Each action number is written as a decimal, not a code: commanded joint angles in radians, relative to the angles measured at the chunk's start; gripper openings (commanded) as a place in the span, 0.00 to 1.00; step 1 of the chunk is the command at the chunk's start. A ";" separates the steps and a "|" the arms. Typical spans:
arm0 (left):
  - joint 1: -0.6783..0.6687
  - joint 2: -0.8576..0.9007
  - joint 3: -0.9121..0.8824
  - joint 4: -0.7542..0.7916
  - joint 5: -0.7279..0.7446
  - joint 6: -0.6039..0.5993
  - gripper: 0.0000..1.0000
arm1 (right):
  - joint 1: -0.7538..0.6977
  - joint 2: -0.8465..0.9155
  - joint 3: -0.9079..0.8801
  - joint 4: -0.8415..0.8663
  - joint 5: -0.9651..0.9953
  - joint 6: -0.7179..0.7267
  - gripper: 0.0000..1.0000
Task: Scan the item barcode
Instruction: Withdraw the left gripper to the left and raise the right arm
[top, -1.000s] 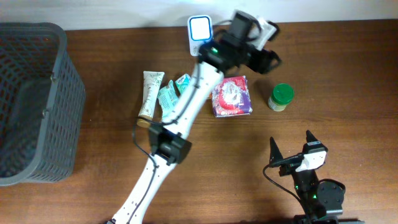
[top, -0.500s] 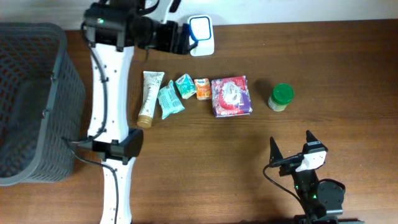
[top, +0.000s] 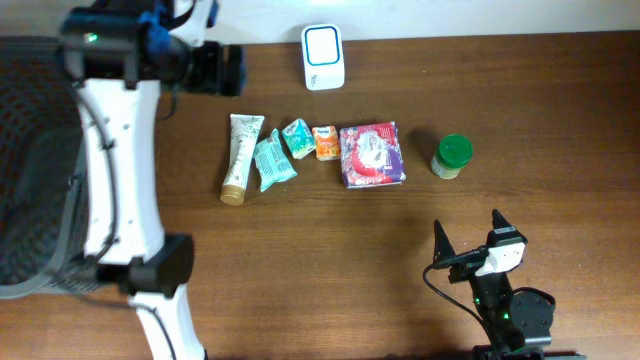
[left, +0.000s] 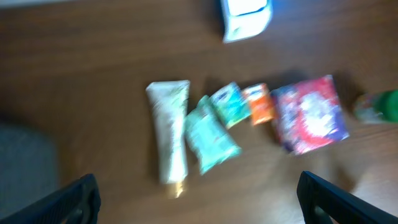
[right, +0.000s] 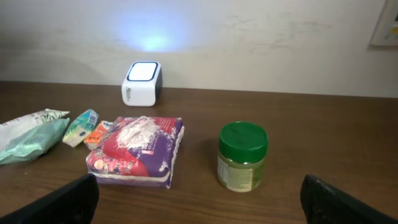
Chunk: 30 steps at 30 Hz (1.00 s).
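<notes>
A white barcode scanner (top: 323, 43) stands at the table's back edge, also in the right wrist view (right: 143, 82). In front of it lies a row of items: a cream tube (top: 240, 157), a teal packet (top: 272, 162), two small sachets (top: 310, 140), a purple and red pack (top: 372, 154) and a green-lidded jar (top: 452, 156). My left gripper (top: 232, 70) hangs open at the back left, high above the table, with nothing between its fingers (left: 81, 199). The right gripper (top: 468, 235) rests open near the front edge and faces the jar (right: 242, 157).
A dark grey mesh basket (top: 30, 150) fills the left side, partly under my left arm. The left wrist view is blurred by motion and looks down on the row of items from the tube (left: 168, 127) to the pack (left: 308, 115).
My left arm has swung from the right of the scanner across to the far left, by the basket. Its jaws have widened. The right arm and the items have not moved.
</notes>
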 joint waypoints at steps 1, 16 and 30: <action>0.019 -0.151 -0.193 -0.002 -0.093 0.019 0.99 | -0.006 -0.006 -0.009 0.011 -0.132 0.163 0.99; 0.018 -0.205 -0.414 0.001 -0.126 0.019 0.99 | -0.006 -0.006 0.104 0.756 -0.152 0.867 0.98; 0.018 -0.205 -0.414 0.001 -0.126 0.019 0.99 | -0.006 0.822 1.432 -0.833 -0.033 0.168 0.99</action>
